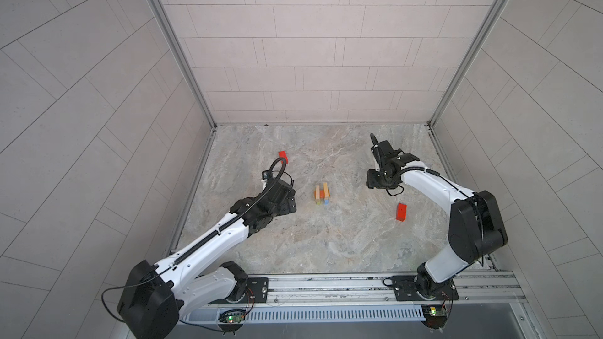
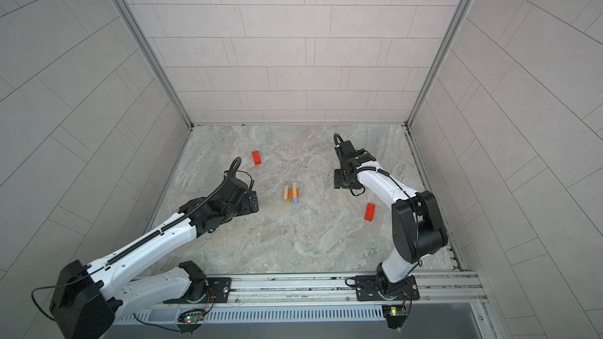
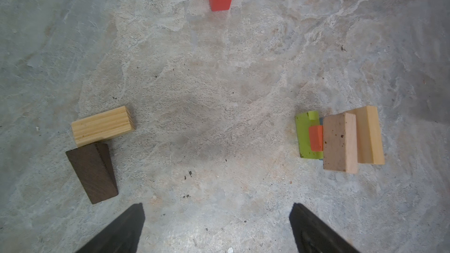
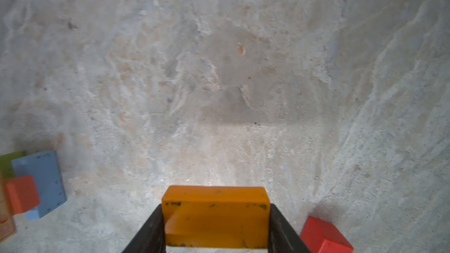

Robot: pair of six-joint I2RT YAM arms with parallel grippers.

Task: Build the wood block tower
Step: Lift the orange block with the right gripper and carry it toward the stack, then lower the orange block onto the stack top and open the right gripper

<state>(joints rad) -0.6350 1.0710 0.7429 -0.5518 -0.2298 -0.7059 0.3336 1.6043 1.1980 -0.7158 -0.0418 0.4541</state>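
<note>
The left end effector (image 3: 216, 211) is hanging over the marbled grey surface (image 3: 219, 93) with its jaws spread wide and nothing between them. Beside it, a pale striped pine block (image 3: 102, 125) is lying loose, touching a dark brown wood block (image 3: 93, 172). Further back, a red painted brick (image 1: 284, 156) is sitting alone.

Moving to the middle, the small crisscross tower (image 1: 322, 193) is standing between the two arms, clear of both. It's showing a lime green bar (image 3: 303, 137) and a light blue bar (image 4: 41, 178) at the bottom. A red-orange layer (image 3: 316, 138) is lying across them, and two tan bars (image 3: 339, 142) are resting side by side on top.

Over on the right, the right end effector (image 4: 216, 206) is gripping a flat orange painted block (image 4: 215, 217) across its width, the block's end poking out ahead of the jaws. A second red brick (image 1: 402, 211) is lying near it.

Now the danger, as I'm reading it. Those tan bars are perching loose up there, so an orange block coming in low or sliding sideways could be shoving them off. A crooked release could be tipping the whole stack. The left end effector, waiting close by, could also be clipping the tower on a reach.
</note>
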